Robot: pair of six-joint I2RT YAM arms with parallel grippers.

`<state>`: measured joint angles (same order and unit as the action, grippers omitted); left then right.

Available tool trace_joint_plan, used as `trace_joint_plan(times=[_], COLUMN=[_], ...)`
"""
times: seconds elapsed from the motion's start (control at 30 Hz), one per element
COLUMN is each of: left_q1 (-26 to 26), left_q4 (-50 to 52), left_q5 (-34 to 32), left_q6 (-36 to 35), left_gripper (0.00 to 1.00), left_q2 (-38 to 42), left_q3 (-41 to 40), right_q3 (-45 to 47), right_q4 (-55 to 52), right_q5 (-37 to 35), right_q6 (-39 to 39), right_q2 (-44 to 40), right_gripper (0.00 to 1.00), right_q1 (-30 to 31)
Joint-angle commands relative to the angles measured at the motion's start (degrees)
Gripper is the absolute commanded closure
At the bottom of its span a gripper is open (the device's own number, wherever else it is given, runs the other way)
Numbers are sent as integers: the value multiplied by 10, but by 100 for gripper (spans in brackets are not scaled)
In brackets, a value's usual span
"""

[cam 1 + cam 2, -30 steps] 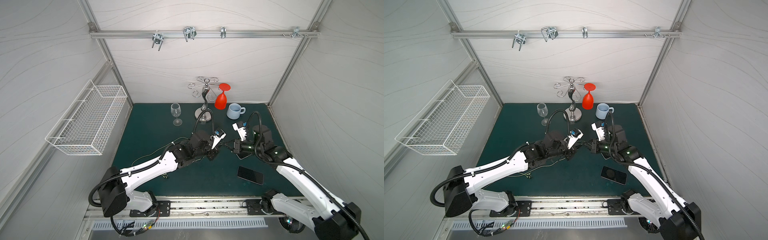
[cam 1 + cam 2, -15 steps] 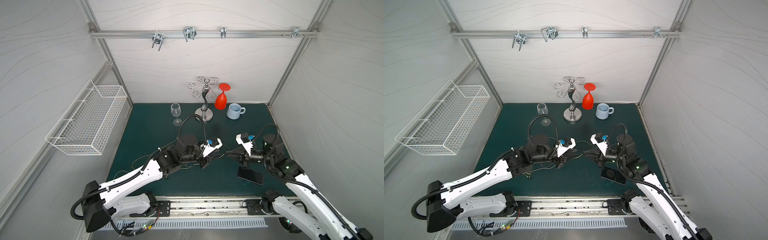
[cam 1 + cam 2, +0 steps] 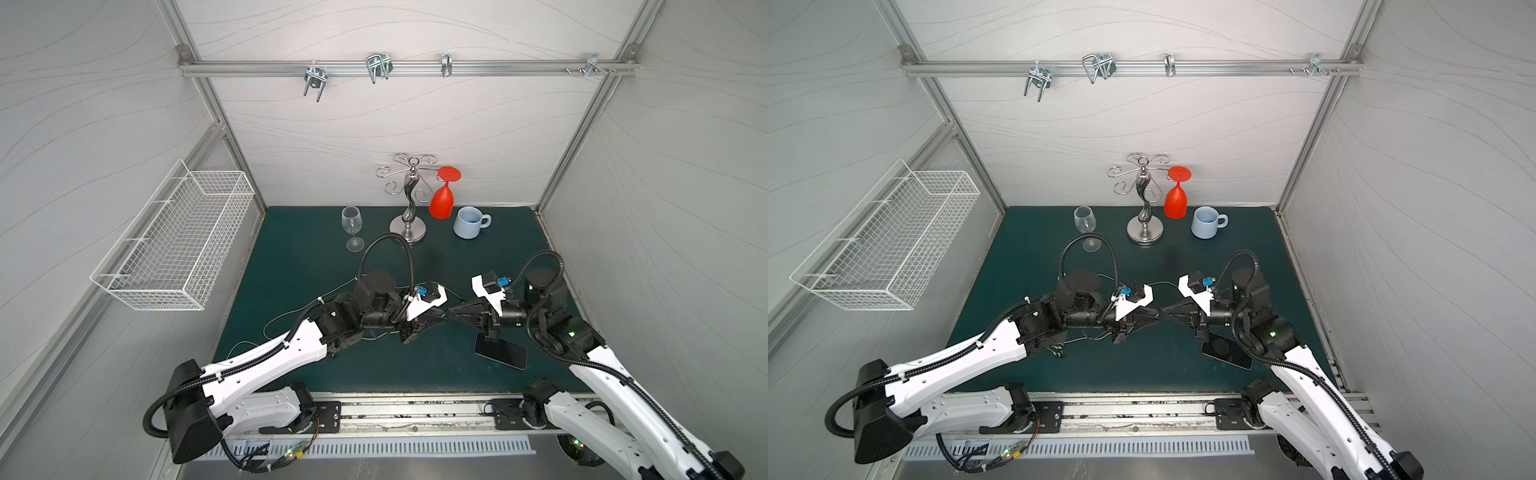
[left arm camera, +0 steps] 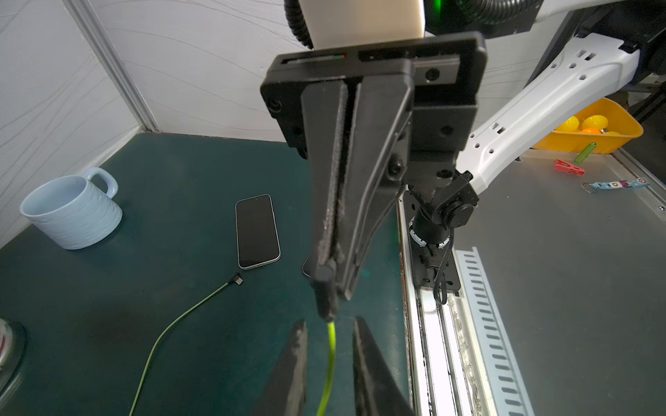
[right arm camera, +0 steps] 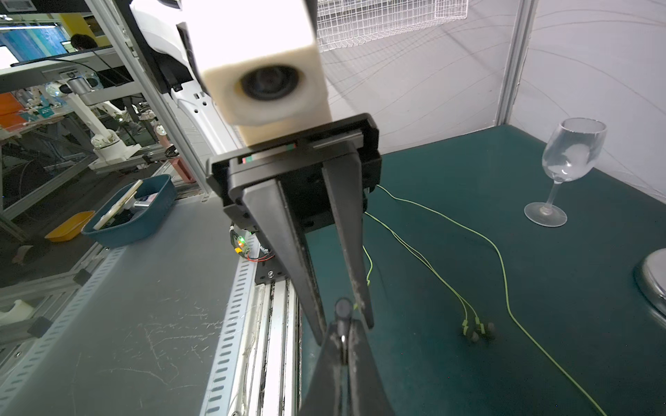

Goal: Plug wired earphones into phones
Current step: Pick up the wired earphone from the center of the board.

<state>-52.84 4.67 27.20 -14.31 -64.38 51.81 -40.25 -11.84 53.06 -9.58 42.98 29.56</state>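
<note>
My right pincer (image 4: 329, 277) is clamping the dark plug (image 4: 326, 293) of one yellow-green earphone cable (image 4: 328, 363) — my left pincer (image 4: 329, 324) is standing apart, jaws either side of that cable. A phone (image 4: 257, 232) is lying flat on the mat (image 4: 162, 173) — second plug (image 4: 236, 279) just beside its end.

Pale walls (image 3: 374, 124); teal mat (image 3: 291, 257) (wire basket (image 3: 174, 245) on wall).

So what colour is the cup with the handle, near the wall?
Pale blue. The cup shows best in the left wrist view.
</note>
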Motion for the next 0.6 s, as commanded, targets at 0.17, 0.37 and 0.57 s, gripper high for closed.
trace_joint_plan(times=[0.17, 0.37, 0.57], left_q1=[3, 3, 4], left_q4=[-42, -37, -37], left_q5=[12, 25, 30], left_q6=[1, 7, 8], left_gripper=[84, 80, 86], left_q2=[-7, -11, -7], left_q3=[7, 8, 1], right_q3=[20, 22, 17], right_q4=[5, 19, 19], right_q5=[18, 21, 34], right_q6=[-33, -30, -30], right_q2=[-14, -14, -13], right_gripper=[100, 100, 100], right_q1=[7, 9, 10])
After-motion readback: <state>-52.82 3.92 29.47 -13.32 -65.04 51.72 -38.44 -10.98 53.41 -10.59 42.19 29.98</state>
